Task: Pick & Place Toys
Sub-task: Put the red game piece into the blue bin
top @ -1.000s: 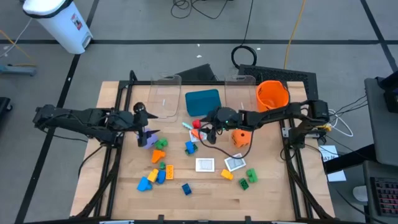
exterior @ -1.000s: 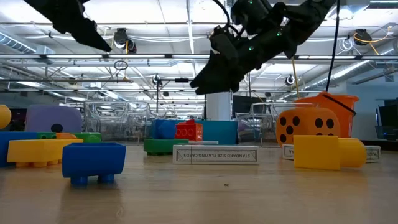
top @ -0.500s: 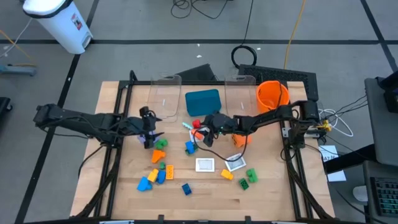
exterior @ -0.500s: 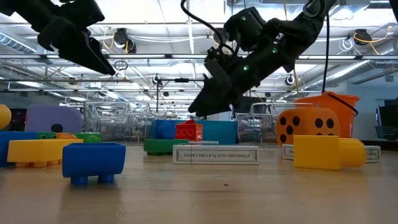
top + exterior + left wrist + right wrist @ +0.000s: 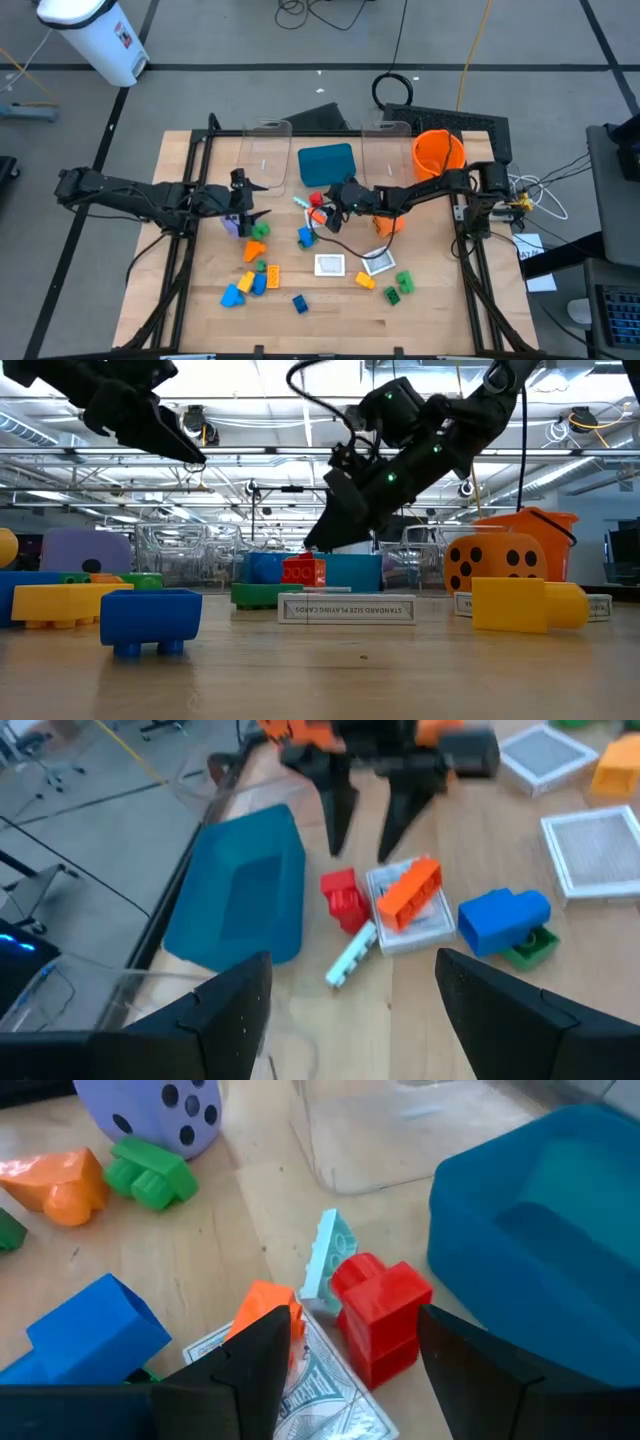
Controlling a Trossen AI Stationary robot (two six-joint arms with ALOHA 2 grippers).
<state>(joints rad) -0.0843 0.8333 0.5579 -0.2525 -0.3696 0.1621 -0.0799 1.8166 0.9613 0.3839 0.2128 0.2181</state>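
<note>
The right gripper (image 5: 325,208) hangs with fingers apart and empty above the red brick (image 5: 380,1318), the orange brick (image 5: 268,1312) and a card (image 5: 300,1385). The left gripper (image 5: 243,199), at nine o'clock of it, is also spread and empty, over the purple die (image 5: 163,1110). The wrist views and the high view show the pale green piece (image 5: 350,953) by the teal tray (image 5: 245,890). The low view shows a hall beyond the wooden table (image 5: 330,310).

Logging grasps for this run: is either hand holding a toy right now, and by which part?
Nothing is held. The right hand hangs open above the red brick; the left hand is open in the air, empty.
</note>
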